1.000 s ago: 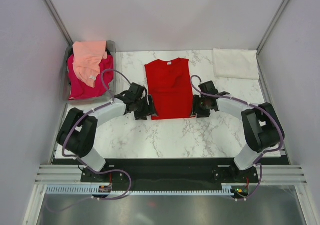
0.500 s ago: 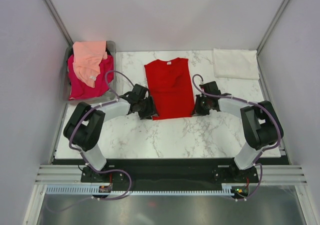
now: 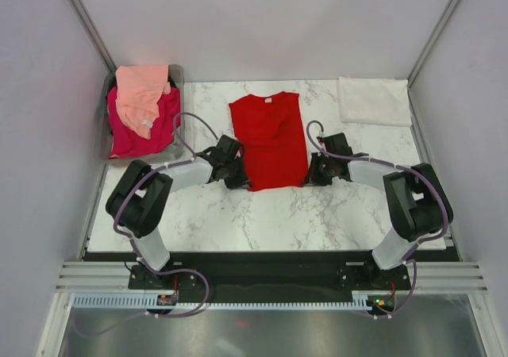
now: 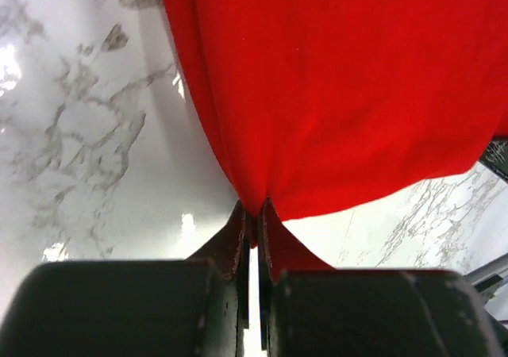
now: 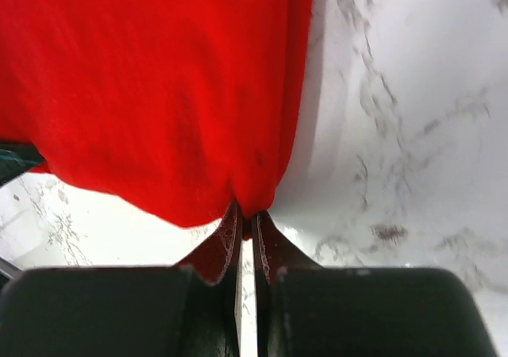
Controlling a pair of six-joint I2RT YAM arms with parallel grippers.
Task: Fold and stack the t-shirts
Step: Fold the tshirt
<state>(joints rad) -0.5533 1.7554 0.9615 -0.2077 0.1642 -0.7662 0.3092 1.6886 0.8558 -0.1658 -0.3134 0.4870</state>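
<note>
A bright red t-shirt [image 3: 271, 139] lies on the marble table, sleeves folded in, a small white neck tag at its far end. My left gripper [image 3: 240, 180] is shut on its near left hem corner [image 4: 255, 206]. At the near right hem corner [image 5: 248, 208] my right gripper [image 3: 308, 176] is shut on the cloth. A cream-white t-shirt [image 3: 375, 101] lies folded at the far right. The peach t-shirt [image 3: 141, 94] sits on the magenta-pink one [image 3: 135, 131] at the far left.
A grey bin [image 3: 178, 77] at the table's far left corner holds the pink and peach shirts. Pale walls close in both sides and the back. Bare marble [image 3: 270, 218] stretches between the red shirt and the arm bases.
Both grippers have closed on the red shirt's near hem corners. The left arm slid right and the right arm slightly left, each into the cloth's edge.
</note>
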